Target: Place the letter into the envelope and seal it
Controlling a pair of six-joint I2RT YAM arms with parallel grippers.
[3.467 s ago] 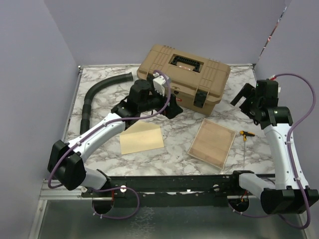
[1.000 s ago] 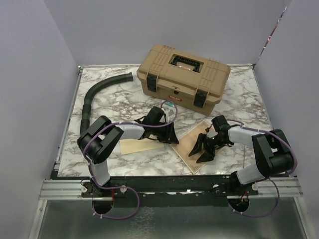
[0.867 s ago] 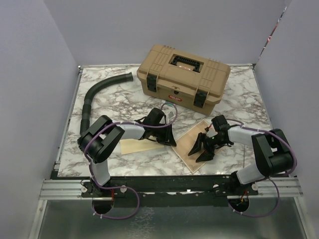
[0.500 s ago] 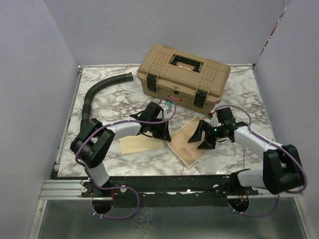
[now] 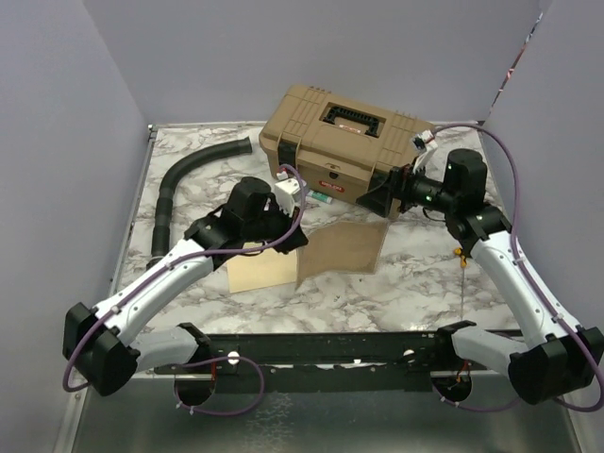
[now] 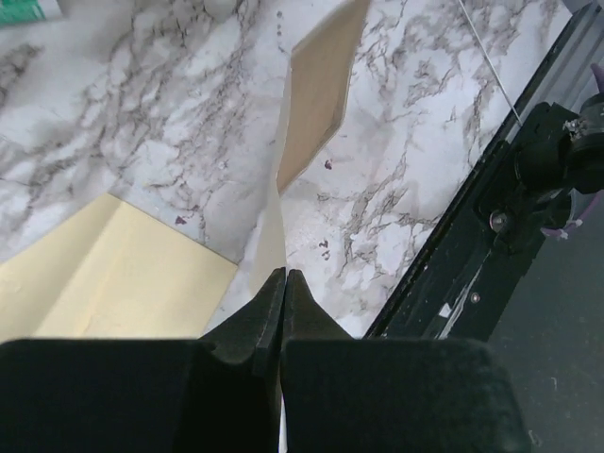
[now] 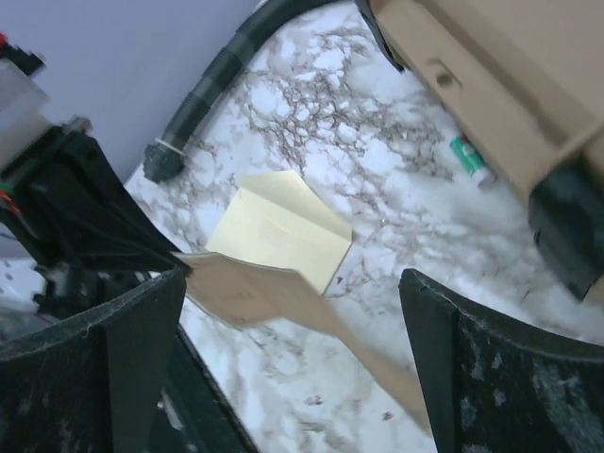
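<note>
left fingers [image 6: 247,326]: yours are pinched closed on one edge of the letter [image 5: 342,250], holding it up above the bench [image 5: 415,274].
letter: hangs tilted in the air, just beside the envelope [image 5: 260,272].
envelope: lies flat on the bench under your left arm.
right fingers [image 7: 132,330]: yours are spread wide apart, gripping nothing, raised near the toolbox [image 5: 344,142].

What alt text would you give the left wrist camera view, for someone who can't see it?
The shut left gripper pinches one edge of the brownish letter, which stretches away nearly edge-on over the marble table. The pale yellow envelope lies flat on the table at lower left, and a black frame rail runs along the right.
</note>
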